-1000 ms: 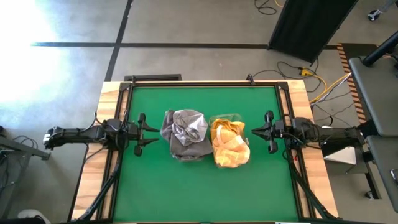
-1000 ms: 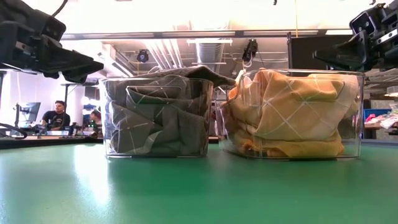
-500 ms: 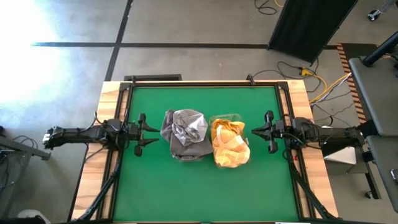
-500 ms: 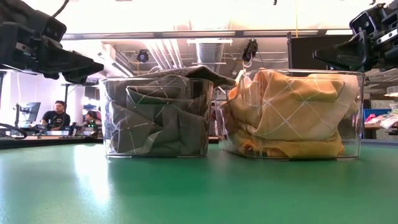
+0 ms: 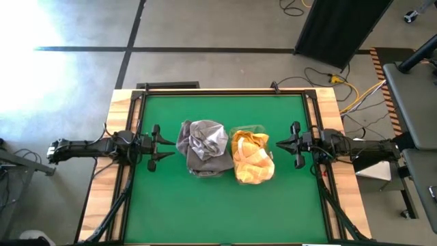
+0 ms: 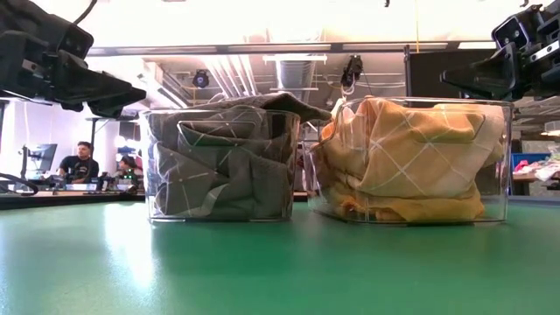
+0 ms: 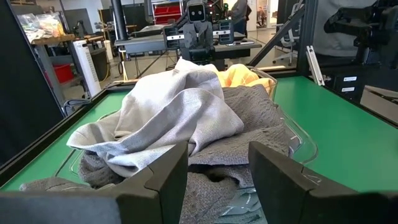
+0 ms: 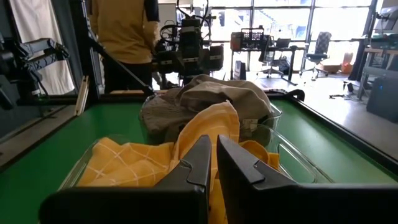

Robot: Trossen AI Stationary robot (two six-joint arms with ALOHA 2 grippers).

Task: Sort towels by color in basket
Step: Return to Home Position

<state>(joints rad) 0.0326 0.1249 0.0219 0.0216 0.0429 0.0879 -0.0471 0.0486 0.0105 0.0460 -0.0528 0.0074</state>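
Observation:
Two clear baskets stand side by side mid-table. The left basket holds grey towels, heaped above its rim. The right basket holds mustard-yellow towels, pressed against its clear wall. My left gripper hovers open at the grey basket's left, above the table; the grey towels lie just beyond its fingers. My right gripper hovers shut at the yellow basket's right, facing the yellow towels.
Bare green tabletop lies in front of and behind the baskets. A black frame and wooden borders edge the table. People show in the room beyond: one seated and one in a yellow top.

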